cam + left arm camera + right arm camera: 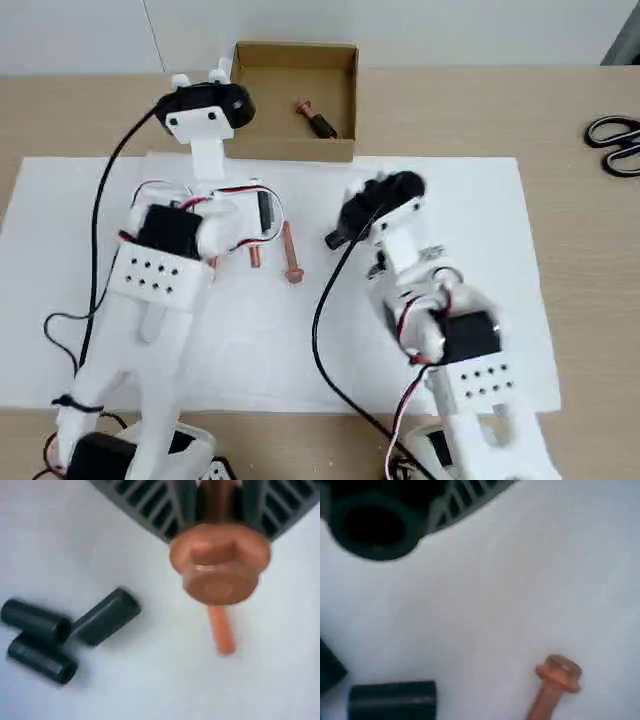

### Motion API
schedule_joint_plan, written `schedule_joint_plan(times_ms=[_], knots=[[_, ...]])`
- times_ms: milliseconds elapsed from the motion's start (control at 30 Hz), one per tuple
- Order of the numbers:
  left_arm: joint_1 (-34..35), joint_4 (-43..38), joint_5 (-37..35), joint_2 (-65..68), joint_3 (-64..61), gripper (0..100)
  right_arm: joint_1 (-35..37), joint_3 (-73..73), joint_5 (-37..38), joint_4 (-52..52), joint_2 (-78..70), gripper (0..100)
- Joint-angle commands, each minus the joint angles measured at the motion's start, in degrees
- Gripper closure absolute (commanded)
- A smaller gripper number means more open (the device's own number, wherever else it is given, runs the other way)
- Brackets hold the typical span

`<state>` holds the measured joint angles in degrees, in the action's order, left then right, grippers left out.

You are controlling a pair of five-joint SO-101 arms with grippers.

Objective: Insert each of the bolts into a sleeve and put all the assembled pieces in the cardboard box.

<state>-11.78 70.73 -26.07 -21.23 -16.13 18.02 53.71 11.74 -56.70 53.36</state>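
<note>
Left fingers point(145, 502) are clamped on a bolt point(220, 567) by its shank, head sticking out and tip hidden, while the right fingers point(465, 497) pinch a sleeve point(374, 527) whose open bore faces that wrist camera. The sleeve seems to lie toward the right arm's side from the bolt, apart and not visibly on one axis, so mating calls for lining shank with bore. Loose sleeves point(105, 617), a spare bolt point(555, 680) and the box point(345, 110), one assembled piece point(315, 118) inside, leave bare paper point(250, 350) between the arms.
</note>
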Motion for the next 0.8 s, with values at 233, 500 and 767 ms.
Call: schedule_joint_plan(times_ms=[233,500,767], knots=[[-1.05,-11.78,-3.08,-11.87,-8.13,99,4.35,18.02,-16.44,22.81,14.2,99.5],[-9.14,-11.52,-3.08,-15.65,-8.04,99,9.63,33.85,-14.24,41.1,23.78,99.5],[-16.18,-11.52,-2.73,-17.05,-8.13,99,10.42,36.57,-14.59,37.76,28.18,99.5]])
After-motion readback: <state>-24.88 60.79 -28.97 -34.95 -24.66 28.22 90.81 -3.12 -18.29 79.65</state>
